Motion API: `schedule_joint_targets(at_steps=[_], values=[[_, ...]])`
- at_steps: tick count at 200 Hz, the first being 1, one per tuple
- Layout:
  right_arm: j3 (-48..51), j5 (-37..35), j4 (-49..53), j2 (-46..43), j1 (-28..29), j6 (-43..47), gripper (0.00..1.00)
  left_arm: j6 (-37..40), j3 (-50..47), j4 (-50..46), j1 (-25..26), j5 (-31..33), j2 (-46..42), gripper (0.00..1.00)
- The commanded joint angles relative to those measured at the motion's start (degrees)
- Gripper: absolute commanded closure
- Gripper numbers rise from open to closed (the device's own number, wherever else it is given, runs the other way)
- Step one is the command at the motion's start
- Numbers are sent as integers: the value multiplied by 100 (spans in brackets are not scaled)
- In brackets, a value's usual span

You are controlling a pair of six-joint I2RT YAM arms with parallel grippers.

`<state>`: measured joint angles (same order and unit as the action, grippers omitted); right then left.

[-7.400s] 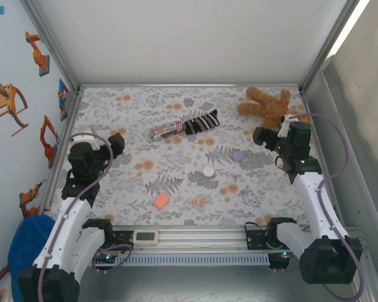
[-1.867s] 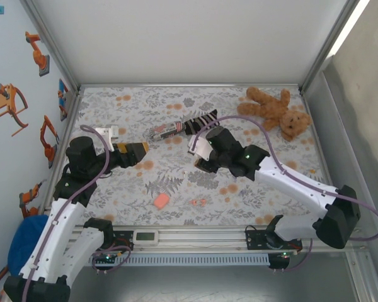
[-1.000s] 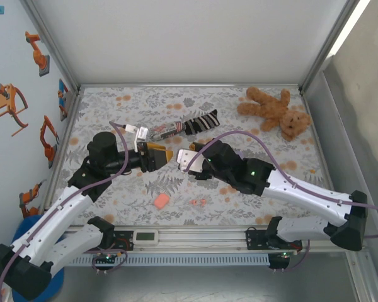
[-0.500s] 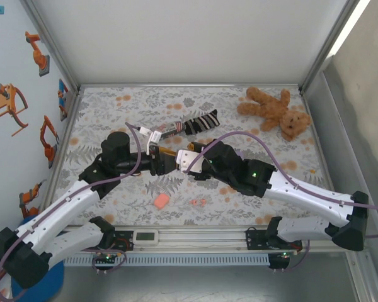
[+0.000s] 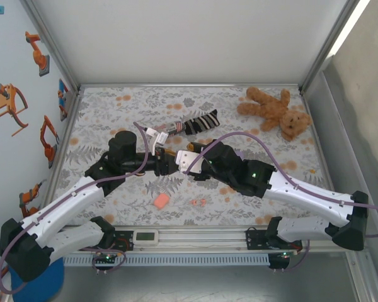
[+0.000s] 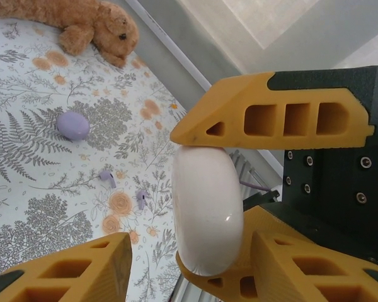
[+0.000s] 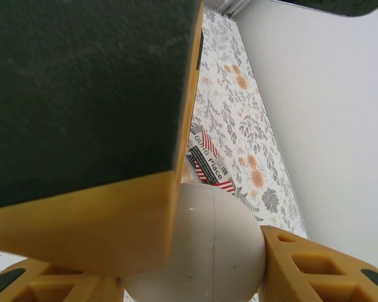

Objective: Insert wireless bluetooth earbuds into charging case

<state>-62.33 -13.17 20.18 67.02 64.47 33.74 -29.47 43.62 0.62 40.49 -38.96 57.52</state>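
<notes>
The two grippers are brought together over the middle of the floral table (image 5: 113, 119), and a white case (image 6: 206, 207) is held between them, raised off the surface. The right gripper (image 7: 192, 267) is clenched on this rounded case, which is seen wedged between its two yellow fingers (image 7: 315, 264) in the right wrist view. The left gripper (image 5: 170, 161) is set around the same case but is not clamped on it: in the left wrist view a clear gap is seen between one of its fingers (image 6: 69, 270) and the case's side. Its other finger appears to lie against the case, though contact cannot be confirmed from so close. The coral-red earbuds (image 5: 198, 202) are left lying as a pair on the table near the front edge, below the right arm and well apart from the held case. A salmon-orange case (image 5: 161, 201) is seen just to their left. A purple case (image 6: 72, 124) and two small purple buds (image 6: 106, 177) are seen on the table in the left wrist view. A striped sock (image 5: 200, 121) is laid behind the grippers, and a teddy bear (image 5: 274, 110) is placed at the far right corner.
</notes>
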Motion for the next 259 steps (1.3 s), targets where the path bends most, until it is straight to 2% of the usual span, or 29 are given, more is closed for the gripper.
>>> schedule_joint_targets(at_steps=[1,70,129,212,219,259], values=[[-148,-90,-154,-95,65,63,52,144,174,120,35,-131,-11,49],[-174,-62,-163,-59,97,67,52,164,176,120,44,-136,15,58],[-257,-6,-37,53,117,79,52,185,167,129,45,-138,27,61],[-307,135,59,98,119,13,51,242,169,96,38,-122,22,75],[-328,191,98,98,120,-33,49,263,157,103,41,-114,6,75],[-254,408,144,-119,40,-391,22,328,18,322,42,172,-146,80]])
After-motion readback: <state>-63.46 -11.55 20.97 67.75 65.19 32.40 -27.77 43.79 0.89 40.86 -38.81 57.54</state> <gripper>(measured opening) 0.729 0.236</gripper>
